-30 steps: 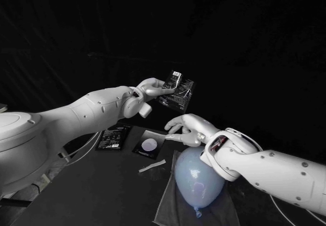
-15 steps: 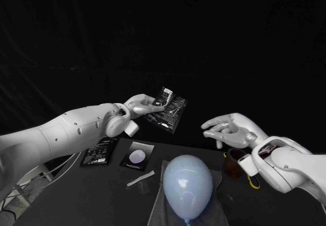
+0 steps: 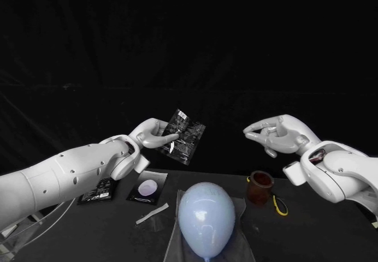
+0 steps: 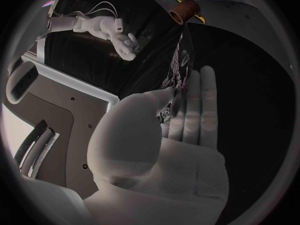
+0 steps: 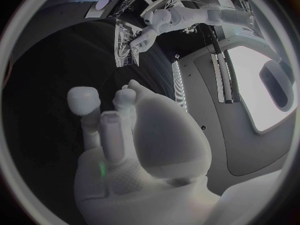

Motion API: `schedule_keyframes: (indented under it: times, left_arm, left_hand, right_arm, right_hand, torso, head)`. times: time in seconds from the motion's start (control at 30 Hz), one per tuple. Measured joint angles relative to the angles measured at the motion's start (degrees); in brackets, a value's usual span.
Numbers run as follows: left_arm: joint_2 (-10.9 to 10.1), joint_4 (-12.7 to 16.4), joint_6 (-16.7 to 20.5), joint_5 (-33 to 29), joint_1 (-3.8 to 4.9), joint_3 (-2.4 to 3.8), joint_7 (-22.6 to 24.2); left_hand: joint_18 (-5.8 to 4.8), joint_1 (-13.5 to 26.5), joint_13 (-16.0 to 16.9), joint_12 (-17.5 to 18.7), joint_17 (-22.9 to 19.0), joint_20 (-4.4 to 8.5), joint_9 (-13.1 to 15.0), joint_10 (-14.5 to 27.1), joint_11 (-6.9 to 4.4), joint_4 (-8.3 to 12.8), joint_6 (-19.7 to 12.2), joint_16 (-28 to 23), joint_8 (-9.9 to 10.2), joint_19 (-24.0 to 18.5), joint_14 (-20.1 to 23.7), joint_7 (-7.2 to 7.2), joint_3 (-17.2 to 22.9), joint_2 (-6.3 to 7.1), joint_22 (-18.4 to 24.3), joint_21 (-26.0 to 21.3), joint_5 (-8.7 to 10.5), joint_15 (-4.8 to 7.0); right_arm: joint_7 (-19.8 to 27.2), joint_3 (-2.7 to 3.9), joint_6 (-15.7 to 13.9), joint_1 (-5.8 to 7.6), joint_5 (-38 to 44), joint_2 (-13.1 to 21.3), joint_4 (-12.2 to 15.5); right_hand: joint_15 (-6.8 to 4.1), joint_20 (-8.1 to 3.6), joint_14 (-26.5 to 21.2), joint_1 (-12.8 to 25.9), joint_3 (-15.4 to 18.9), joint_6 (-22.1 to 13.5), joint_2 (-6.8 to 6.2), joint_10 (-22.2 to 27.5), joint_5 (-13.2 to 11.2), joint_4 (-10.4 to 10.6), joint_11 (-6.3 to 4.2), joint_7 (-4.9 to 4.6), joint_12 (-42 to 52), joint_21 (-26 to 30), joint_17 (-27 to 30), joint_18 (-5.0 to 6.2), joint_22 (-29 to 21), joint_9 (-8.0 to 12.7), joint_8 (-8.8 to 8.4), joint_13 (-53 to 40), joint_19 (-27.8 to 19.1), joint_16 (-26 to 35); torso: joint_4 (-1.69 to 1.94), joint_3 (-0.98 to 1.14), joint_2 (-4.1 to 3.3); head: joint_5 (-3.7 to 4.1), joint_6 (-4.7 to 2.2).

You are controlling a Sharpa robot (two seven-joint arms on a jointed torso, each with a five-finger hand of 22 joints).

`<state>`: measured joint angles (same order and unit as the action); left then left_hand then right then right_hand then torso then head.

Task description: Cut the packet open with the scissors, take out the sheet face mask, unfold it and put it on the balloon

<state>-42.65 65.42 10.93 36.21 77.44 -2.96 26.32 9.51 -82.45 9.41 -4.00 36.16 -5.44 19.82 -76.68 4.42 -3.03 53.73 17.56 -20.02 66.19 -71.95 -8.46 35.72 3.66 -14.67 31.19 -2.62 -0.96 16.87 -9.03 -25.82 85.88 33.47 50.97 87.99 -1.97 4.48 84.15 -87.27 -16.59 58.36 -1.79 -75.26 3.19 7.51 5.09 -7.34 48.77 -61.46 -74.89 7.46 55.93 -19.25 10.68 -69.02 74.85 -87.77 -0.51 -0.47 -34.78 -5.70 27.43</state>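
Note:
My left hand (image 3: 154,136) holds the black printed packet (image 3: 183,142) up in the air, pinched at its edge between thumb and fingers (image 4: 201,105), above the back of the table. The packet (image 4: 179,65) stands nearly upright. My right hand (image 3: 279,134) hovers at the same height, to the right of the packet and apart from it, fingers curled in and holding nothing. In the right wrist view the packet (image 5: 127,47) hangs from the left hand (image 5: 153,26) beyond my right hand (image 5: 125,135). The pale blue balloon (image 3: 205,214) lies on a clear sheet (image 3: 175,246) below both hands.
A brown cup (image 3: 260,187) stands right of the balloon, with yellow-handled scissors (image 3: 278,205) lying beside it. Another black packet (image 3: 98,190) and a black card with a white oval (image 3: 148,188) lie at the left. A thin white strip (image 3: 152,213) lies near the sheet.
The camera has shifted. My right hand has moved right, away from the packet, risen to the packet's height and curled its fingers in. My left hand still holds the packet up.

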Motion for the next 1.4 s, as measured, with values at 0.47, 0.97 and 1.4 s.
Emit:
schedule_keyframes:
  times: [0.47, 0.97, 1.4]
  left_arm:
    - [0.78, -0.27, 10.93, 7.50, -2.34, -0.02, 7.40]
    - [1.46, 0.36, 12.64, 11.06, -2.92, -0.01, 9.04]
    - [1.25, 2.26, 12.57, 12.11, -2.98, -0.02, 9.09]
  left_hand:
    - [-0.27, -0.13, -0.12, 0.00, 0.07, -0.07, 0.74, 0.00, 0.00, 0.21, 0.26, -0.04, 0.65, -0.48, 0.01, 0.06, -0.21, -0.13, -0.39, 0.53, 0.00, -0.02]
    - [-0.53, -0.68, -0.21, 0.00, 0.13, 0.02, 0.81, 0.00, 0.00, 0.18, 0.24, -0.32, 0.94, -0.78, 0.09, 0.04, -0.56, -0.23, -0.70, 0.99, 0.01, -0.12]
    - [-0.49, -1.61, -0.64, 0.00, 0.33, 0.21, 0.85, 0.20, 0.21, 0.91, 0.61, -1.00, 1.29, -1.83, 0.10, 0.03, -2.40, 0.67, -1.84, 2.54, 0.11, -0.29]
  right_arm:
    - [-3.10, 0.03, -2.63, 1.78, 14.36, -7.78, -4.16]
    - [-8.74, 0.05, -6.51, 1.81, 28.21, -15.10, -6.50]
    - [-10.34, 0.07, -7.34, 1.71, 31.87, -16.66, -7.49]
  right_hand:
    - [0.13, -0.47, 0.08, 3.04, -4.55, 1.21, 0.61, -0.33, -0.02, -3.89, 0.09, 0.60, 12.36, -5.42, -0.20, -0.74, 6.91, -1.91, 1.95, -2.83, 2.31, -1.27]
    - [0.24, -0.47, 0.00, 3.84, -5.33, 1.42, 0.81, -0.91, -0.02, -4.67, -0.50, 0.82, 24.40, -5.71, -0.13, -0.90, 7.34, -2.52, 2.55, -6.06, 2.30, -1.27]
    - [0.10, -0.36, -0.16, 6.89, -6.22, -0.64, 0.10, -1.49, -0.21, -4.91, -1.07, 0.34, 29.87, -3.83, -0.01, -0.93, 5.34, -2.68, 1.84, -5.87, 1.34, -1.18]
  torso:
    - [0.06, -0.02, -0.08]
    - [0.09, -0.03, -0.03]
    - [0.09, -0.02, 0.00]
  head:
    - [1.46, 0.47]
    - [2.99, 0.25]
    - [3.18, -0.23]
